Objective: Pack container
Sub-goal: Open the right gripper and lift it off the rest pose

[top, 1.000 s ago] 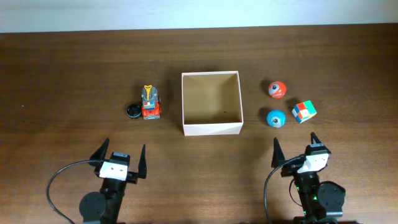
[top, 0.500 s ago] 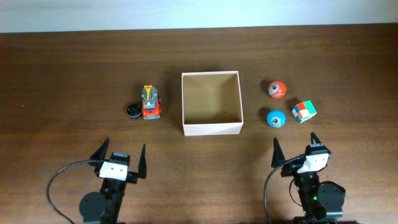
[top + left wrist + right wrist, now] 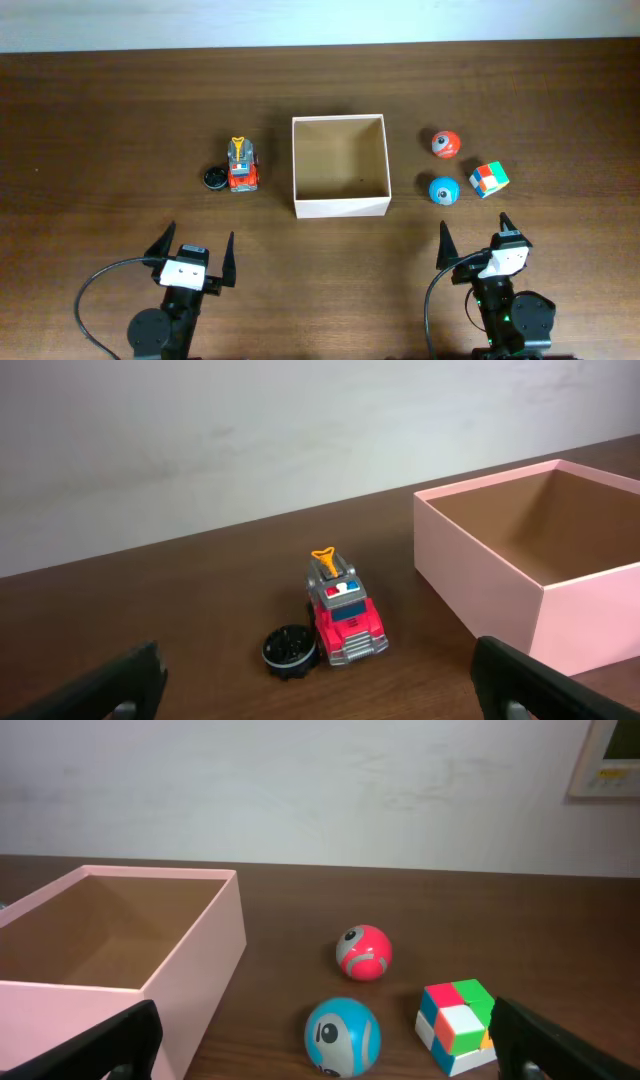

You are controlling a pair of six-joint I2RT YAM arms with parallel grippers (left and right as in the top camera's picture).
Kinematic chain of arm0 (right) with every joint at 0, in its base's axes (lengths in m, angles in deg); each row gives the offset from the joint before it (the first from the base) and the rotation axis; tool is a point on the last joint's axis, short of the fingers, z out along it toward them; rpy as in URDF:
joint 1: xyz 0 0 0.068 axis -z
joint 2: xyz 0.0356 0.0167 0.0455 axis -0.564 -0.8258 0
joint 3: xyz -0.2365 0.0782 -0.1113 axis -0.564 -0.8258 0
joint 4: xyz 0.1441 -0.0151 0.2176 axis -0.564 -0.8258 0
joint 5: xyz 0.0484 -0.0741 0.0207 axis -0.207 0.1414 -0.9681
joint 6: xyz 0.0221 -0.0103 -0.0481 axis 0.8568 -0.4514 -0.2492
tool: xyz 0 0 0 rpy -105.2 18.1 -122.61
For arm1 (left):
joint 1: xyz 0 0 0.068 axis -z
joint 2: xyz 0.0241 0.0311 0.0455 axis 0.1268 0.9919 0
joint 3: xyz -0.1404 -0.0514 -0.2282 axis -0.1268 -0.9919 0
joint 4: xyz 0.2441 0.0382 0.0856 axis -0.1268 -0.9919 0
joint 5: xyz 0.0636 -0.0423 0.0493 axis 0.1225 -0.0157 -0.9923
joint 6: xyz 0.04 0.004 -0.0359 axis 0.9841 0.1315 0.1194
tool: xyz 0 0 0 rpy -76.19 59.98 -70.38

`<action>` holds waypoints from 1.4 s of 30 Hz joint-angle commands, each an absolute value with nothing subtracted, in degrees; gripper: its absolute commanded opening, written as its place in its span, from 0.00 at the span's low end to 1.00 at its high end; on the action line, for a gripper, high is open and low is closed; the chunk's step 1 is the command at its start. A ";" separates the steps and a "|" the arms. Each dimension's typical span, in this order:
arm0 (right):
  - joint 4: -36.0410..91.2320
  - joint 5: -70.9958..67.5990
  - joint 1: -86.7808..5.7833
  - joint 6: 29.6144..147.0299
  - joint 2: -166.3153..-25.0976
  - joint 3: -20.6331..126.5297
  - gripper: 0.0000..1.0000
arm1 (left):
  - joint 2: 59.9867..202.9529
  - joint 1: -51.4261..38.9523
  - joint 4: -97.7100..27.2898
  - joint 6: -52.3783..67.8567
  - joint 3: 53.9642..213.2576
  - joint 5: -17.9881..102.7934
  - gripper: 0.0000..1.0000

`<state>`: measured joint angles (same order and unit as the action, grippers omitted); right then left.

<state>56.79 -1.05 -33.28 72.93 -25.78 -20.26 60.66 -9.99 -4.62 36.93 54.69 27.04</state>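
Note:
The container [image 3: 340,208], a square shallow box with white walls and tan inside, stands empty at the table's middle; its wall also shows in the left wrist view [image 3: 480,585] and the right wrist view [image 3: 205,960]. Left of it sit a red toy truck [image 3: 241,166] [image 3: 342,615] and a black disc [image 3: 214,178] [image 3: 290,650]. To its right lie a red ball [image 3: 445,143] [image 3: 364,952], a blue ball [image 3: 443,189] [image 3: 342,1036] and a colour cube [image 3: 488,179] [image 3: 458,1024]. My left gripper [image 3: 192,256] [image 3: 320,695] and right gripper [image 3: 476,243] [image 3: 325,1055] stand open near the front edge, holding nothing.
A black cable [image 3: 95,290] loops beside the left arm's base. Behind the table's far edge runs a pale wall [image 3: 300,430], with a small wall panel [image 3: 608,755] at the upper right.

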 commanded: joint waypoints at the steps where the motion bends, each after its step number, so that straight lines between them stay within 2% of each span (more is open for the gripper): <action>1: 56.50 -0.53 -33.62 73.13 -25.34 -20.61 0.99 | 60.27 -9.79 -4.51 37.43 54.27 27.91 0.99; 8: 57.42 -2.93 -33.62 74.22 -25.34 -20.61 0.99 | 60.27 -9.79 -4.51 37.43 54.27 27.91 0.99; 14: 63.30 -13.47 -33.62 74.90 -25.34 -20.46 0.99 | 60.27 -9.79 -4.51 37.43 54.27 27.91 0.99; 22: 62.29 -13.32 -33.62 74.86 -25.97 -16.48 0.99 | 60.27 -9.79 -4.51 37.43 54.27 27.91 0.99; 36: 52.13 -9.69 -33.62 74.86 -33.69 -1.75 0.99 | 60.27 -9.79 -4.51 37.43 54.27 27.91 0.99; 42: 40.90 -9.47 -33.62 74.12 -33.73 9.38 0.99 | 60.27 -9.79 -4.51 37.43 54.27 27.91 0.99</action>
